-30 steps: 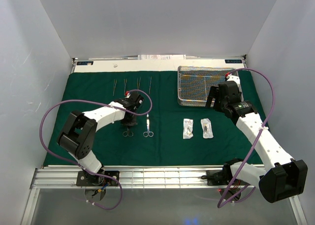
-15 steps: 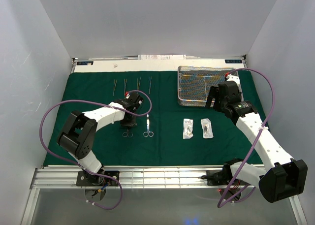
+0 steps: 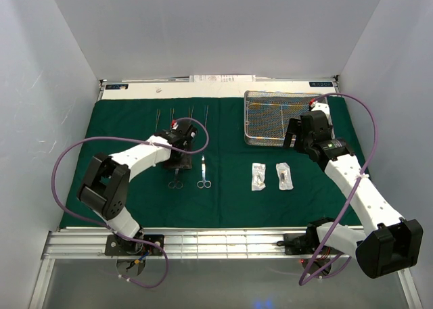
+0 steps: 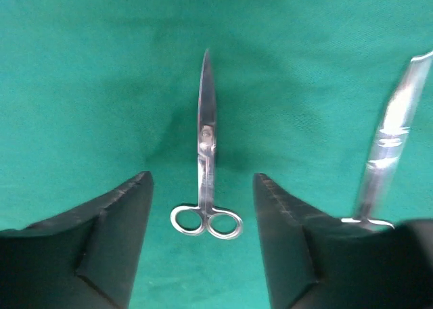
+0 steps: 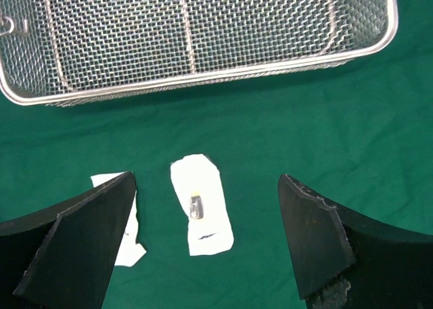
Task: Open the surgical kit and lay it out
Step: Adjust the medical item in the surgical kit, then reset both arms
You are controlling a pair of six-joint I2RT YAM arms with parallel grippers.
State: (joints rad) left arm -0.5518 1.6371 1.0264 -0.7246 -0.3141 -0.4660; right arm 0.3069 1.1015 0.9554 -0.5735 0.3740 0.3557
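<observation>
The dark green cloth (image 3: 115, 126) of the surgical kit lies spread flat. One pair of slim scissors (image 4: 205, 153) rests on it, rings toward me, between the open fingers of my left gripper (image 4: 203, 180), touching neither. A second pair of scissors (image 4: 389, 136) lies just to the right. Several thin forceps (image 3: 181, 114) are lined up at the back. The wire-mesh tray (image 5: 203, 76) sits at the back right. My right gripper (image 5: 206, 179) hovers open above a clear packet (image 5: 199, 207); the other packet (image 5: 135, 245) is partly hidden behind its left finger.
White walls close in the workspace on three sides. A white strip (image 3: 223, 87) runs behind the cloth, with papers on it. Purple cables (image 3: 64, 167) loop off both arms. The metal rail (image 3: 216, 240) carrying the arm bases borders the near edge.
My left gripper has opened and let go of the scissors, which now lie on the cloth, and its wrist has shifted slightly toward the back. The right arm has not moved.
</observation>
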